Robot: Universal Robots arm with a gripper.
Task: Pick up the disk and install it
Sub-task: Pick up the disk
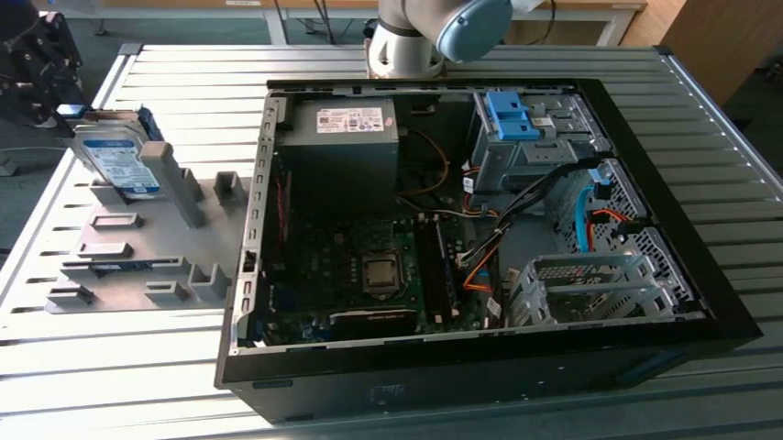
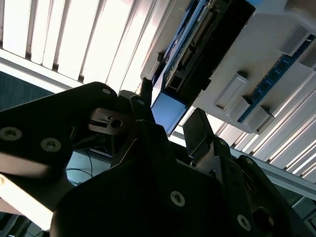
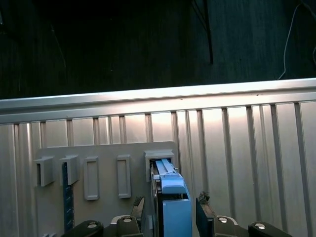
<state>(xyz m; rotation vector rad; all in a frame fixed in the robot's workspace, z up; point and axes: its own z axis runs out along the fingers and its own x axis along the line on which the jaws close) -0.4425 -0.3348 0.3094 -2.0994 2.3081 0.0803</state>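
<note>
At ten o'clock in the exterior view, the disk [image 1: 117,167] is seen standing on edge in a slot of the grey fixture [image 1: 128,252], well apart from the open computer case [image 1: 367,266] at centre-right. It is judged to be stiff, fairly heavy for its size and sensitive to knocks (metal body, plastic carrier), and its broad faces are probably slippery. Hold is best taken squarely across those two faces near the upper edge, so that the disk is not tilted in the slot.

In the first wrist view the gripper [image 3: 171,200] is shown pointed down over the fixture. Its jaws are spread and set astride the blue carrier edge, one finger [image 3: 139,207] on each side with a sliver of gap, so nothing is clamped.

The arm [image 1: 423,32] is seen at twelve o'clock, behind the case. Inside the case a blue-fronted drive cage [image 1: 520,128] is seen at one o'clock and a perforated metal cage [image 1: 600,289] at four o'clock.
</note>
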